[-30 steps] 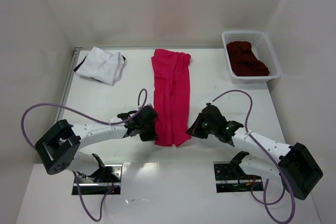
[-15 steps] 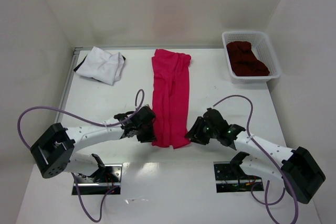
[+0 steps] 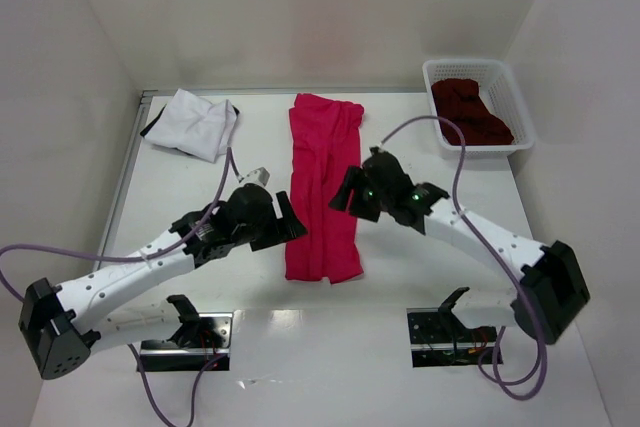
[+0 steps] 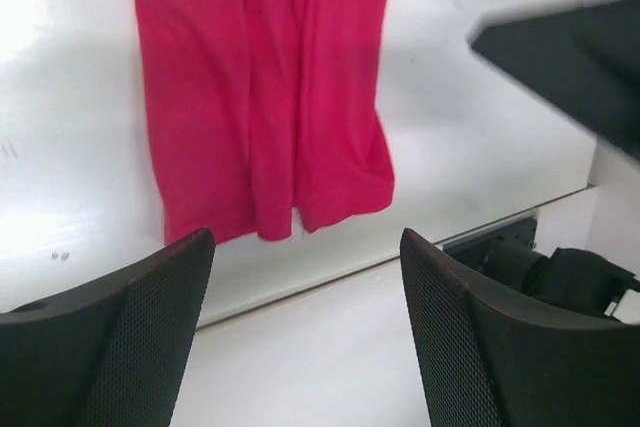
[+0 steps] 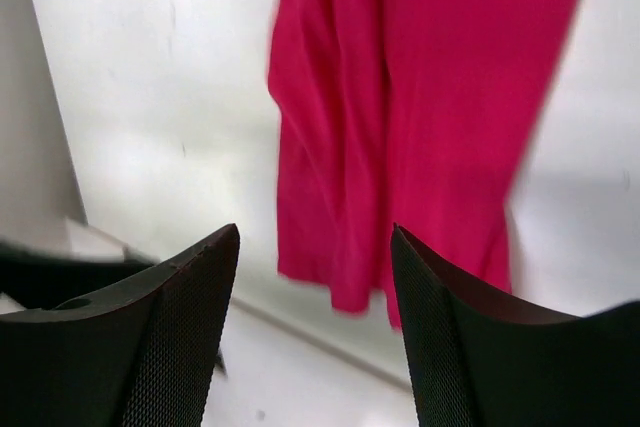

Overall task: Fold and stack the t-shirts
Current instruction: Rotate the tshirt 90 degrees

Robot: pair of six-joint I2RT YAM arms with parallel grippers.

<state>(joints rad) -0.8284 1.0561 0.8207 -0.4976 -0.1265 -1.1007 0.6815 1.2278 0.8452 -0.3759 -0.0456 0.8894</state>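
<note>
Two open, empty grippers flank the crimson t-shirt (image 3: 325,187), a long folded strip lying flat: left gripper (image 3: 289,227) at its left edge, right gripper (image 3: 345,197) at its right. Best to pinch both near corners evenly, then carry them to the far end

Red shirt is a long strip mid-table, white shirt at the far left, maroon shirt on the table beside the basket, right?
Not quite: the top view shows the maroon shirt lying inside the basket, not beside it. The red shirt and white shirt are as you said.
</note>
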